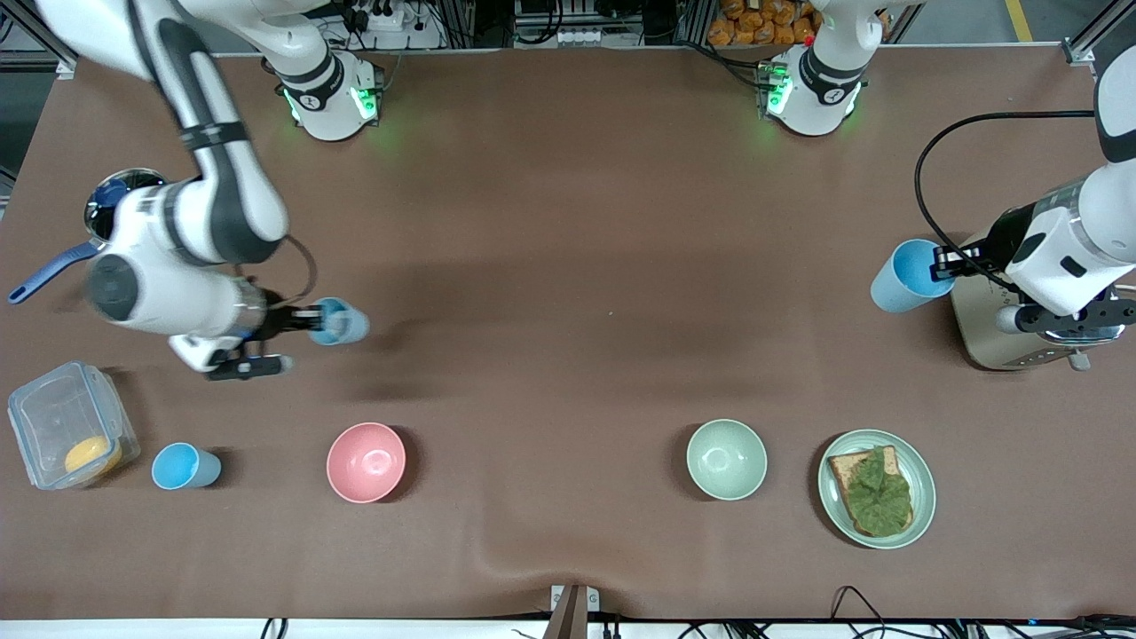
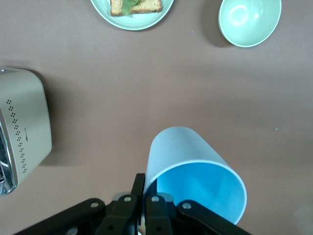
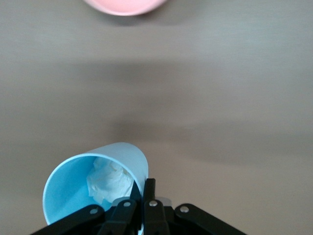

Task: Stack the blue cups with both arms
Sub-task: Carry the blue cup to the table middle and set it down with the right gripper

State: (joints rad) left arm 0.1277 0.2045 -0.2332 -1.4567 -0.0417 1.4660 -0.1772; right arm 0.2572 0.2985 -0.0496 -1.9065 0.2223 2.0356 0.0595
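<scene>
Both wrist views cut off their grippers at the lower edge, so only the black fingers and part of each cup show. In the front view the right arm covers part of a shiny pan with a blue handle [image 1: 53,266] at its end of the counter [image 1: 568,266], and the left arm's wrist hides the top of a beige toaster [image 1: 994,328].

The right gripper [image 1: 312,324] is up over bare brown counter, fingers pressed on the rim of a small blue cup [image 1: 342,321], one finger inside the mouth and one outside. In the right wrist view that cup [image 3: 98,181] is smooth and tapered, with something crumpled and whitish inside; what it is, hard to tell.

The left gripper [image 1: 948,263] pinches the rim of a similar blue cup [image 1: 907,275] the same way, beside the toaster at the left arm's end. The left wrist view shows this cup [image 2: 195,176] matte outside, brighter blue inside, tilted with its mouth toward the camera; its base is well clear of the counter.

A third blue cup [image 1: 182,466] stands upright on the counter near the front camera, just beside a clear plastic box [image 1: 67,426] holding something orange. Along that same row sit a glossy pink bowl [image 1: 366,461], a pale green bowl [image 1: 726,459] and a green plate [image 1: 923,497] with leaf-topped toast [image 1: 874,490].
</scene>
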